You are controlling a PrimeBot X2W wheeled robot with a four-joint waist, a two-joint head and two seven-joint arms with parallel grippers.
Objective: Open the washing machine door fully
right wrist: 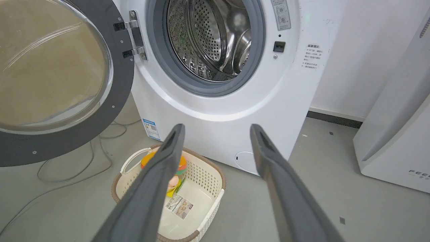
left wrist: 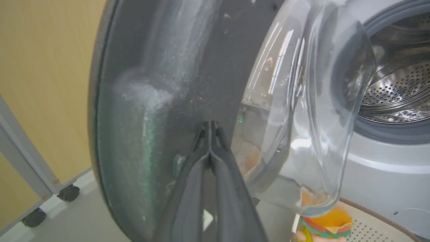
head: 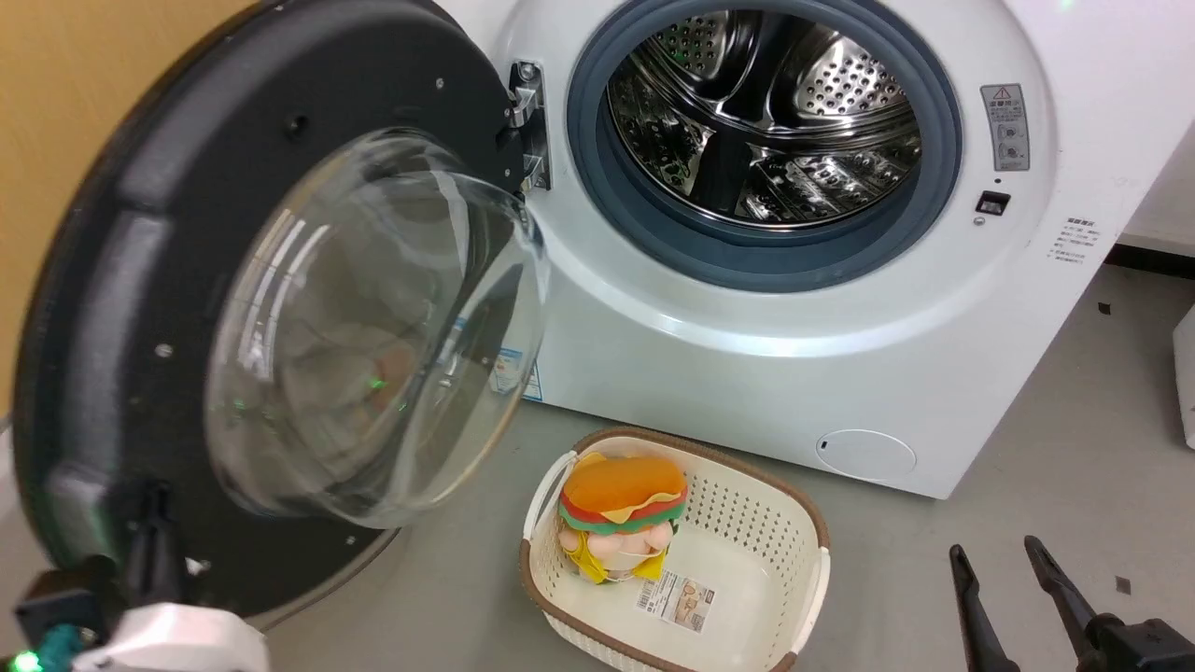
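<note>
The washing machine stands white and front-loading, its steel drum exposed inside the grey gasket. The washing machine door hangs swung out to the left on its hinge, black inner face and clear glass bowl turned toward me. My left gripper is at the door's lower edge. In the left wrist view its fingers are shut together, tips against the door's black face. My right gripper is open low on the right, away from the machine and the door.
A cream basket holding a burger plush toy sits on the grey floor in front of the machine. A white appliance stands to the right. A cable lies under the door, and a wheeled frame stands by the yellow wall.
</note>
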